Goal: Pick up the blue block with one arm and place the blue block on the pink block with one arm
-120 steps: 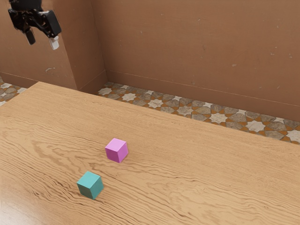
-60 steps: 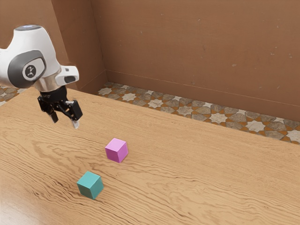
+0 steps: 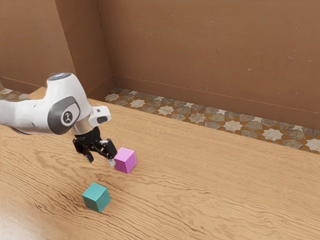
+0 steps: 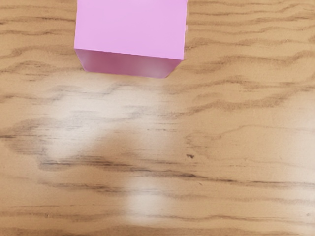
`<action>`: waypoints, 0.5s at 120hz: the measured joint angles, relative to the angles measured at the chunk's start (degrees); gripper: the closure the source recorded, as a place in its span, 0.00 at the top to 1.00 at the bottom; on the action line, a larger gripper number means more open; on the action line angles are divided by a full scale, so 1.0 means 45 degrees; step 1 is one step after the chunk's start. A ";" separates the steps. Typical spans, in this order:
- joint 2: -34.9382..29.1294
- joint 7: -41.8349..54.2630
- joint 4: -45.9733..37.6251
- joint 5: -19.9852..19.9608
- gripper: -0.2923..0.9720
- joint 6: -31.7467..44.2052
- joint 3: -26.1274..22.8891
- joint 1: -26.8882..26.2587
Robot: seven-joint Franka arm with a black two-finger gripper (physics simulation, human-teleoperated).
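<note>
Wood-grain table (image 3: 225, 200) spreads across a brown-walled room (image 3: 210, 50) with a strip of patterned floor tiles (image 3: 225, 122) behind it. The white Franka arm (image 3: 50, 112) reaches in from the exterior view's left.

The black gripper (image 3: 100, 159) hangs low over the tabletop with its two fingers spread and nothing between them. Its light-tipped finger sits just beside the pink block (image 3: 125, 160), on the side toward the exterior view's left. Whether the tip touches the block cannot be told.

In the wrist view the pink block (image 4: 130, 34) lies close ahead of the hand, with bare table (image 4: 221, 147) directly beneath it.

The blue block (image 3: 96, 197), teal in this render, rests flat on the table nearer the camera. It stands apart from both the gripper and the pink block, and nothing is stacked.

The task appears to be at its opening step, the approach for the pick, with the blue block not yet grasped. The hand sits closer to the pink block than to the one it must lift.

The next move probably calls for carrying the open fingers over the blue block and squaring them to two opposite faces. The hand would then lower until the block sits between the fingers, and close. Pulling clear without nudging the pink block looks like the point to watch.
</note>
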 joint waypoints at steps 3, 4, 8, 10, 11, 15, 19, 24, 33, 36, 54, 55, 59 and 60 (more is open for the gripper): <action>0.0042 0.0109 -0.0012 -0.0050 0.77 0.0102 -0.0039 -0.0021; 0.0054 0.0145 -0.0016 -0.0064 0.77 0.0134 -0.0051 -0.0026; 0.0110 0.0281 -0.0063 -0.0113 0.77 0.0247 -0.0087 -0.0041; 0.0130 0.0345 -0.0099 -0.0133 0.77 0.0296 -0.0101 -0.0046; 0.0138 0.0376 -0.0116 -0.0143 0.77 0.0318 -0.0114 -0.0040; 0.0167 0.0491 -0.0189 -0.0176 0.77 0.0396 -0.0167 -0.0015; 0.0232 0.0582 -0.0248 -0.0203 0.77 0.0446 -0.0198 -0.0009; 0.0402 0.0673 -0.0285 -0.0223 0.77 0.0493 -0.0218 -0.0018; 0.0667 0.0766 -0.0310 -0.0232 0.77 0.0533 -0.0361 0.0076; 0.0700 0.0775 -0.0313 -0.0228 0.77 0.0508 -0.0448 0.0142; 0.0745 0.0469 -0.0403 0.0138 0.77 0.0221 -0.0633 0.0153; 0.0749 0.0423 -0.0411 0.0180 0.77 0.0208 -0.0635 0.0144; 0.0772 0.0243 -0.0430 0.0322 0.77 0.0165 -0.0640 0.0102; 0.0783 0.0199 -0.0434 0.0352 0.77 0.0156 -0.0641 0.0090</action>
